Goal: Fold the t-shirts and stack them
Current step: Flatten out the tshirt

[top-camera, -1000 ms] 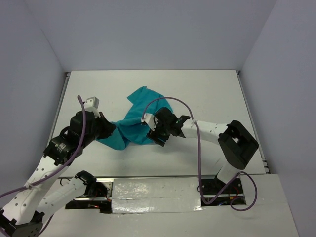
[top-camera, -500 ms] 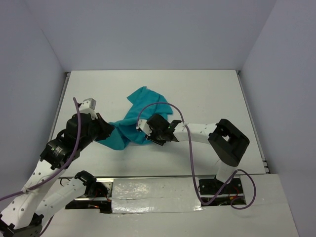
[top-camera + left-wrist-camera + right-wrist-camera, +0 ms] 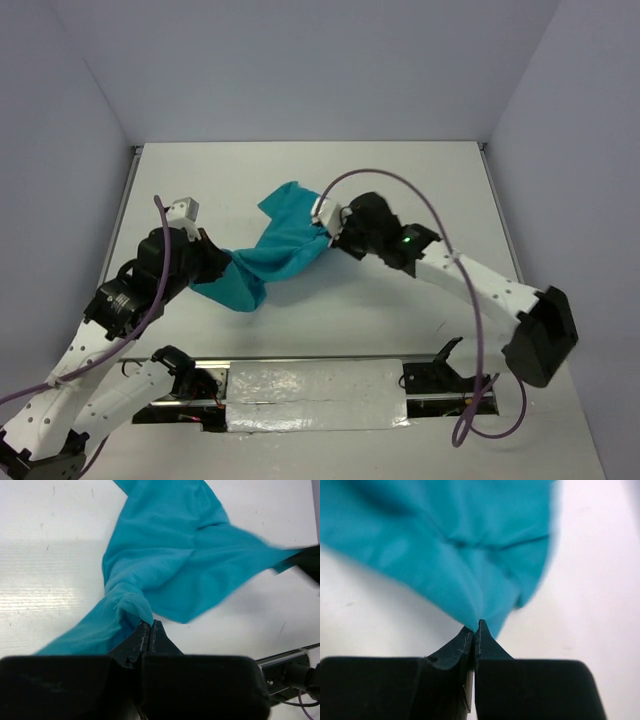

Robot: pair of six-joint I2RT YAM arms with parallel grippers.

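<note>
One teal t-shirt, two pincers, both clamped on it.

We count a single t-shirt (image 3: 283,240), bunched into a stretched band near the middle of the white counter (image 3: 430,190). The left pincer (image 3: 150,628) is closed tight on a gathered fold at the shirt's near-left end. The right pincer (image 3: 476,628) is closed tight on a pinch of cloth at the shirt's right edge. Two purple cables (image 3: 372,172) trail from the arms, one arching just right of the shirt, and a strip of silver tape (image 3: 320,385) lies on the shirt's near side. From above, the arm heads hide both gripped spots. The right wrist view is blurred and cuts off most of the shirt.
</note>
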